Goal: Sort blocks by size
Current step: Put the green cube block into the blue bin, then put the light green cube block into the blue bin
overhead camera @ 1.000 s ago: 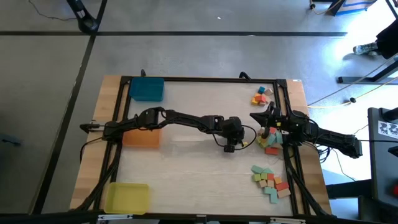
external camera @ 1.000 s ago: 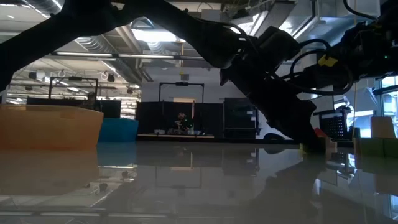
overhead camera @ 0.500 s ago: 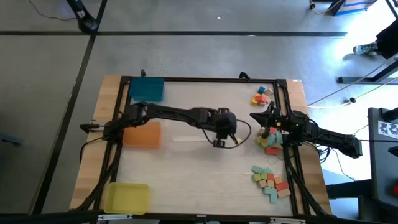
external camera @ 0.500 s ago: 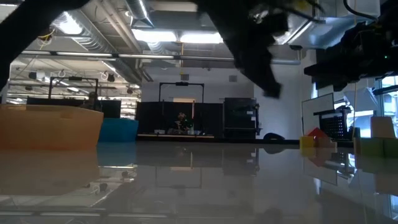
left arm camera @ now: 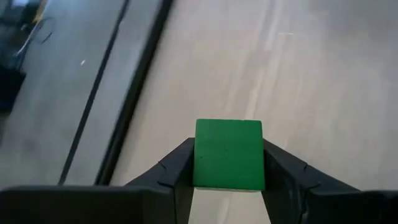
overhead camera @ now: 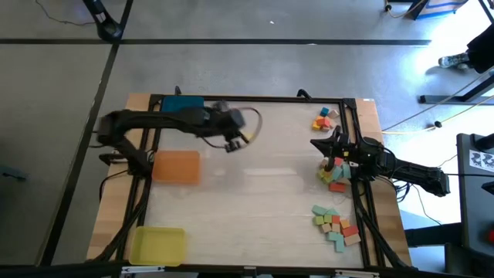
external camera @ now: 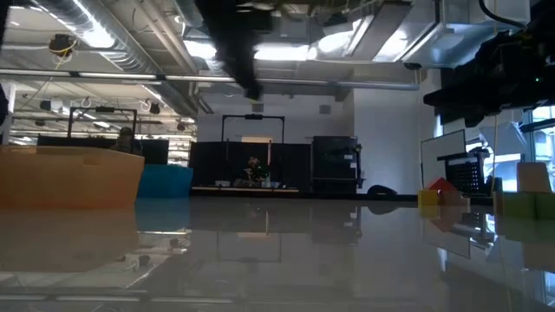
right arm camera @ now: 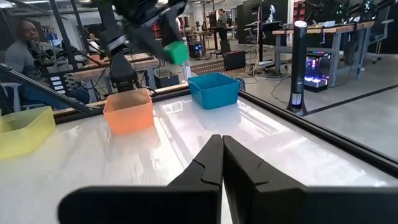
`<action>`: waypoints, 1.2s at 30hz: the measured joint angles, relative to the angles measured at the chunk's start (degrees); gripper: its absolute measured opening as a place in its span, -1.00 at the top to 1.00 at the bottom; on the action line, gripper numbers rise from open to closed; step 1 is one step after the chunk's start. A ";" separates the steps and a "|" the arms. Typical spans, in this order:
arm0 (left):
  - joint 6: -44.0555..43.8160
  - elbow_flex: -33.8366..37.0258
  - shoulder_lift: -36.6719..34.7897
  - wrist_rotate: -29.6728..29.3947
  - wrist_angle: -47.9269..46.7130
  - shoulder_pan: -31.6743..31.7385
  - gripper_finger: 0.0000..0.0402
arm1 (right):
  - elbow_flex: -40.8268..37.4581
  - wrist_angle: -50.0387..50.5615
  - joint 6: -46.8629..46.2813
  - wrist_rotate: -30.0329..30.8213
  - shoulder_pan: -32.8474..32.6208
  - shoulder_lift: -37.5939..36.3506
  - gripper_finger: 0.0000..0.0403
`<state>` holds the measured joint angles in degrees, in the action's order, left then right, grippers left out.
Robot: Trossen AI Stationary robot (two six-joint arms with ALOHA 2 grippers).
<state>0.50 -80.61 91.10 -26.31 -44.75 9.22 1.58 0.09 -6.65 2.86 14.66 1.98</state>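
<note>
My left gripper (overhead camera: 230,144) hangs high over the table's far left part, beside the blue tray (overhead camera: 182,110), shut on a green block (left arm camera: 228,154). The right wrist view also shows that block (right arm camera: 176,52) in the air above the trays. My right gripper (right arm camera: 222,146) rests shut at the table's right side (overhead camera: 320,147), holding nothing. Other blocks lie in three heaps along the right edge: far (overhead camera: 326,117), middle (overhead camera: 333,174) and near (overhead camera: 336,224). My left gripper pinches the green block by two opposite sides (left arm camera: 198,155) between its two fingers (left arm camera: 177,171). The fingers slant downward toward the table's right. The block hangs clear of the table, one square face toward the wrist camera.
An orange tray (overhead camera: 177,166) and a yellow tray (overhead camera: 157,245) stand along the left side, nearer than the blue one. A black frame (overhead camera: 255,98) runs round the table. A person (right arm camera: 25,46) sits beyond the table.
My left gripper has risen from low over the table's middle right, by the middle heap, and swung toward the far left, ending high beside the blue tray. It has tipped less steeply downward. My right gripper has kept still.
</note>
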 joint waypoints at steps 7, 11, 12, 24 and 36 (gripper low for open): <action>-2.83 16.96 -14.47 -0.21 9.71 11.04 0.31 | 0.00 -0.04 0.97 0.77 0.00 0.00 0.95; -4.16 22.28 -16.86 -0.23 11.29 18.01 0.31 | -0.01 -0.12 1.00 1.75 0.00 0.00 0.95; -4.14 23.15 -16.86 -0.21 11.19 19.60 0.31 | -0.01 -0.12 1.00 2.03 0.00 0.00 0.95; -2.87 28.64 -16.73 -0.05 11.26 31.32 0.31 | -0.01 -0.17 1.00 4.03 0.01 0.02 0.95; -2.23 30.26 -16.67 3.37 10.75 36.78 0.06 | 0.00 -0.03 0.45 4.23 0.00 0.02 0.95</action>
<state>-1.73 -50.35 74.43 -22.94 -34.00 46.00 1.58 0.06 -6.19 7.09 14.66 2.00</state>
